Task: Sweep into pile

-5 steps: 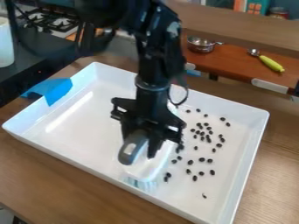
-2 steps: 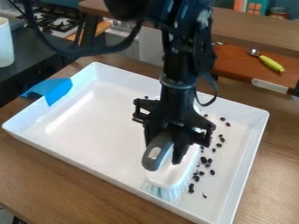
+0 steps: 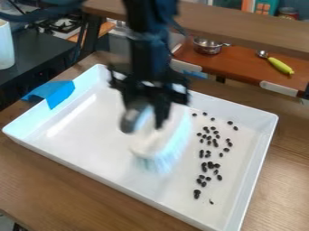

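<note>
Over the middle of the white tray, my gripper is shut on the grey handle of a brush. The brush has a white body and pale blue bristles, and it looks blurred. Dark beans lie scattered in a band along the right part of the tray floor, to the right of the brush. Some sit close together toward the near end, others are spread out further back.
The white tray with raised walls rests on a wooden table. Blue tape covers the middle of its left wall. Behind stand a metal pot, a green-handled scoop and a toy stove.
The gripper and brush first moved right against the beans, then back left and away from the camera. Beans on the near right now lie closer together and further right.
</note>
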You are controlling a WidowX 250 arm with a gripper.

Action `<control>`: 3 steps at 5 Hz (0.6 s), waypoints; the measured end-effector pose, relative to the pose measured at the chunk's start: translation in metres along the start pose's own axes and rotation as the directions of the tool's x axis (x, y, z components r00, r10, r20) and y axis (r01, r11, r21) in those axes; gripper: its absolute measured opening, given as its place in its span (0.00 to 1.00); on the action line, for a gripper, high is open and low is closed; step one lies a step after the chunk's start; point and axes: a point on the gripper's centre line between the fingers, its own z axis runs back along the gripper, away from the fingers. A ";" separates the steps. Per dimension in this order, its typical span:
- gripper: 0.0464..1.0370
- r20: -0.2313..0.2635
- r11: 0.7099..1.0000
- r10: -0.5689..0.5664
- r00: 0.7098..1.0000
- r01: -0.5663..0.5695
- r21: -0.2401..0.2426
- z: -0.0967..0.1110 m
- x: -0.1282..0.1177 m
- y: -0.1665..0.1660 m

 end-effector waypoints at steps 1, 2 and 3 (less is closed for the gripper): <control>0.46 0.027 1.000 0.018 0.999 -0.019 0.013 0.007 0.009 0.043; 0.46 0.054 0.999 0.029 0.998 -0.030 0.028 0.009 0.019 0.078; 0.46 0.047 0.997 0.049 0.998 -0.051 0.049 -0.005 0.029 0.117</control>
